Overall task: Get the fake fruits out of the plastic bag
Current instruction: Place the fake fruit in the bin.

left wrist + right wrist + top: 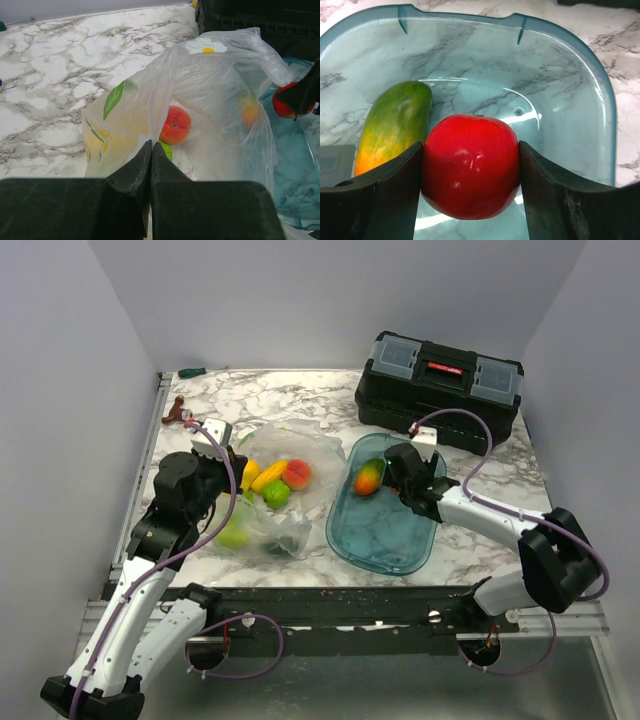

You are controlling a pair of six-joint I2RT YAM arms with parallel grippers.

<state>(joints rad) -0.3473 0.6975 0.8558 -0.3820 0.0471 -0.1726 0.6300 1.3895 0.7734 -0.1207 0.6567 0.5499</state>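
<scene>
Red apple point(470, 167): out of the bag; held over the far end of the tray, just right of the fruit already lying there. Cannot tell whether touching that fruit or the tray floor.
Right gripper point(471, 150): clenched on the apple, gripping it on both flanks.
Step in hand: judged to be setting the apple down in the tray point(560, 85).
How to do it well: lower until the apple meets the tray floor, then part the fingers slowly. Keep off the neighbouring fruit so as not to knock it. Expect a round, glossy apple to roll, so release low and lift straight up.
Plastic bag point(210, 85): on the marble table point(480, 540), just left of the tray, with its mouth propped up and open towards the tray.
Left gripper point(151, 150): pinched tight on the bag's left edge, holding the mouth up. Best kept so for the next reach.
Fruits out of the bag: two, namely the apple in the grip and a green-to-orange fruit point(390, 125) in the tray.
Fruits in the bag: six seen from above.
- a peach point(175, 125)
- a lime point(276, 494)
- two yellow pieces point(268, 475)
- a pale green pear point(233, 534) at the near left
- a dark shape point(293, 538) at the near side, perhaps the avocado

Cannot tell whether more are hidden under the folds.
Other counts: one bag, one tray, and one black toolbox point(438, 380) far right of the bag, beyond the tray.
</scene>
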